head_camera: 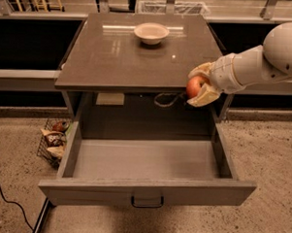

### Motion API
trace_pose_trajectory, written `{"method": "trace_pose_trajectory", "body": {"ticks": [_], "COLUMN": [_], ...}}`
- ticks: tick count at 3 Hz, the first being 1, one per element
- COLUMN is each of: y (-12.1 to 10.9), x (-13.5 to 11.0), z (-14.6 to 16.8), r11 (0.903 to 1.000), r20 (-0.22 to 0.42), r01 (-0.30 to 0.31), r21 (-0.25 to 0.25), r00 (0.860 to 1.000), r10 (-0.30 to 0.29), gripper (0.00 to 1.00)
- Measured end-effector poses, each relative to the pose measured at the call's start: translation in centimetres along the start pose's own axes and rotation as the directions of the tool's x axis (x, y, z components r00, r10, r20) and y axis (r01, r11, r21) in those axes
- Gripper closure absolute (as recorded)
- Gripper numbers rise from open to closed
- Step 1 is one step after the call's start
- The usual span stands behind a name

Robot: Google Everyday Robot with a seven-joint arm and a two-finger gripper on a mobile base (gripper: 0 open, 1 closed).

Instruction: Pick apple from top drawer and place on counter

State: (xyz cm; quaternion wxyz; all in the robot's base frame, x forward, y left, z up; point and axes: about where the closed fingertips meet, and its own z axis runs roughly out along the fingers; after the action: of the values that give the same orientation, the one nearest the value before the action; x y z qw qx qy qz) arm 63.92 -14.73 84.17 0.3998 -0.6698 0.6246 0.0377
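Observation:
The red apple (194, 86) is held between the pale fingers of my gripper (198, 86), which is shut on it. The white arm reaches in from the right. The apple hangs at the front right edge of the brown-grey counter (119, 54), level with its rim and above the back right of the top drawer (143, 186). The drawer is pulled fully open, with nothing lying in it, and has a dark handle (147, 202) at the middle of its front panel.
A pale shallow bowl (151, 32) sits at the back middle of the counter. A wire basket (53, 138) with packets stands on the speckled floor left of the drawer. A black cable (2, 190) runs across the floor at lower left.

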Motion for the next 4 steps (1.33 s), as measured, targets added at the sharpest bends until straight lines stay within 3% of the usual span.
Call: {"method": "trace_pose_trajectory", "body": {"ticks": [1,3,4], "y": [-1.6,-10.0,-12.6], "x": [-0.3,-3.3,-3.6], "z": [0.6,2.5,3.8], "r11": [0.9998,0.9945,0.9942], "r20": [0.011,0.101,0.131], "r01": [-0.007,0.060,0.050], "r21": [0.021,0.085,0.095], "r00": [1.000,0.993,0.989], "r10": [0.007,-0.069,-0.063], "gripper": [1.00,1.00,1.00]}}
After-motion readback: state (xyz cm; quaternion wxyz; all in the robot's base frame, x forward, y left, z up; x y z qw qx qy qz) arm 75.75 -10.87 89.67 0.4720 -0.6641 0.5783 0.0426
